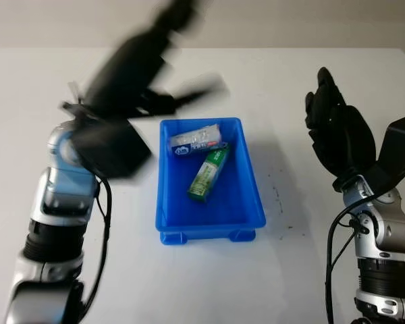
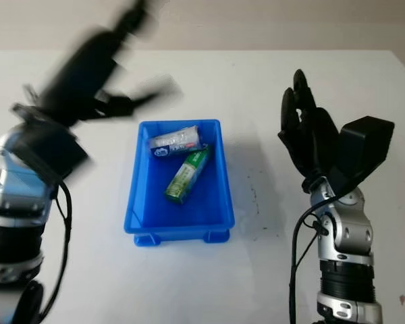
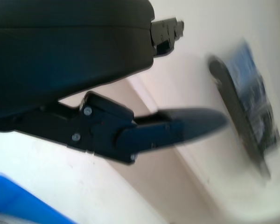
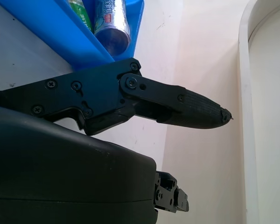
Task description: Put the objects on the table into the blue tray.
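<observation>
Blue rectangular plastic tray (image 1: 246, 177) — mid-table. Contents: white-and-blue labelled tube (image 1: 198, 139) against its far wall; green-and-white carton (image 1: 209, 173) lying slantwise at centre.

Left hand (image 1: 131, 71) — raised over the table beside the tray's far left corner, holding nothing, fingers uncurled.

Right hand (image 2: 309, 138) — upright near the right edge, empty, fingers extended.

Judgement: loading looks complete — lift arms straight clear, avoiding the tray rim.
</observation>
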`<state>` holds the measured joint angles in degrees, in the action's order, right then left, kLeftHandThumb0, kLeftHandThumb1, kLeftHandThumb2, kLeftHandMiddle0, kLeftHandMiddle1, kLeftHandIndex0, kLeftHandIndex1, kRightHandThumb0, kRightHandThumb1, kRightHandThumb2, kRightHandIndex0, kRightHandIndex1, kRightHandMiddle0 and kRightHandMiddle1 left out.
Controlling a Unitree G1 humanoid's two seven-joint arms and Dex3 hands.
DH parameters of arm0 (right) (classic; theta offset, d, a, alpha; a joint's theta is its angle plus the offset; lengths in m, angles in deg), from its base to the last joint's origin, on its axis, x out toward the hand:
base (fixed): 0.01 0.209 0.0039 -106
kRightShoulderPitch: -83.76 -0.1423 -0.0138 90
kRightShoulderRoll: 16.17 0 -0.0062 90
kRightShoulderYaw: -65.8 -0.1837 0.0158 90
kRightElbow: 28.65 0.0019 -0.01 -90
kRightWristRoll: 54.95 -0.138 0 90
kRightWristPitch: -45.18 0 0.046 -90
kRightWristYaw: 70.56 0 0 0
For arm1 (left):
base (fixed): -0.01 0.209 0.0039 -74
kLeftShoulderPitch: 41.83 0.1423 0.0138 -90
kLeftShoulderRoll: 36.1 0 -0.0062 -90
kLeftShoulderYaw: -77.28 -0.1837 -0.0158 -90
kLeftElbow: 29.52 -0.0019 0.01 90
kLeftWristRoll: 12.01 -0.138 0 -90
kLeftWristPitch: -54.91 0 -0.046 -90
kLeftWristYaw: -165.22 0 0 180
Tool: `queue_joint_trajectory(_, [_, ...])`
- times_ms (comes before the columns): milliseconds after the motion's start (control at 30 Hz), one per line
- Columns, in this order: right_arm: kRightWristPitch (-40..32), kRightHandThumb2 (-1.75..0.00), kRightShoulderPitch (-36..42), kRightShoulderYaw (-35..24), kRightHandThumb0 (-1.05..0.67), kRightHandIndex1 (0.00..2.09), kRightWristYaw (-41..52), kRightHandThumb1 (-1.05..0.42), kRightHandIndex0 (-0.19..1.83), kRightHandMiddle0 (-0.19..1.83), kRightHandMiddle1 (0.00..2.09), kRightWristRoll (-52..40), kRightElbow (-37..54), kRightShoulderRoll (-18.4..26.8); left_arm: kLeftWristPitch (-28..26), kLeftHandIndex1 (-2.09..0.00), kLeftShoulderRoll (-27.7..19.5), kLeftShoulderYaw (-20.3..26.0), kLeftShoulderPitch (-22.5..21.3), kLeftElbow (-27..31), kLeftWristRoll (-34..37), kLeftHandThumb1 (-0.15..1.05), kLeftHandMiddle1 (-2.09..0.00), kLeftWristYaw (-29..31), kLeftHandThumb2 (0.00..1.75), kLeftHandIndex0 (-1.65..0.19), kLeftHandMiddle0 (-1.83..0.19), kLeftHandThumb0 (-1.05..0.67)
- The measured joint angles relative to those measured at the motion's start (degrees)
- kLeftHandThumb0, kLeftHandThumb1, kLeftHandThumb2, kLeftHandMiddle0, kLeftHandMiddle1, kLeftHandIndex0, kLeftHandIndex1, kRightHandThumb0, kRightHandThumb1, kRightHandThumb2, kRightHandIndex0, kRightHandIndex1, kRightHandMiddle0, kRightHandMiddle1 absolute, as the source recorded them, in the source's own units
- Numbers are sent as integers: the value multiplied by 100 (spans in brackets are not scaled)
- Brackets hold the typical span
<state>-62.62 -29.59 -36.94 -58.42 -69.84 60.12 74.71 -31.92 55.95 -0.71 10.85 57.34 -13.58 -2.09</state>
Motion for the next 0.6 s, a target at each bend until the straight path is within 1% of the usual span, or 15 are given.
queue_joint_trajectory(67, [29, -72, -47, 32, -76, 0, -39, -105, -19, -19, 0, 31, -1, -32, -99, 0, 58, 303, 89, -382, 553, 105, 0, -26, 76, 19, 19, -71])
queue_joint_trajectory(100, [72, -73, -68, 36, -75, 0, -44, -105, -19, -19, 0, 40, -4, -40, -141, 0, 59, 405, 171, -529, 701, 105, 0, -64, 77, 19, 19, -71])
queue_joint_trajectory(233, [161, -73, -152, 31, -76, 0, -85, -105, -19, -19, 0, 58, -71, -45, -165, 0, 50, 628, 509, -1009, 916, 105, 0, -304, 72, 19, 19, -72])
queue_joint_trajectory(333, [162, -73, -175, 22, -76, 0, -137, -105, -19, -19, 0, 58, -104, -70, -183, 0, 28, 719, 616, -1110, 1025, 105, 0, -420, 70, 19, 19, -72])
queue_joint_trajectory(600, [246, -73, -251, 11, -77, 0, -180, -105, -19, -19, 0, 52, -208, -112, -192, 0, -57, 641, 772, -1203, 1040, 105, 0, -482, 69, 19, 19, -73])
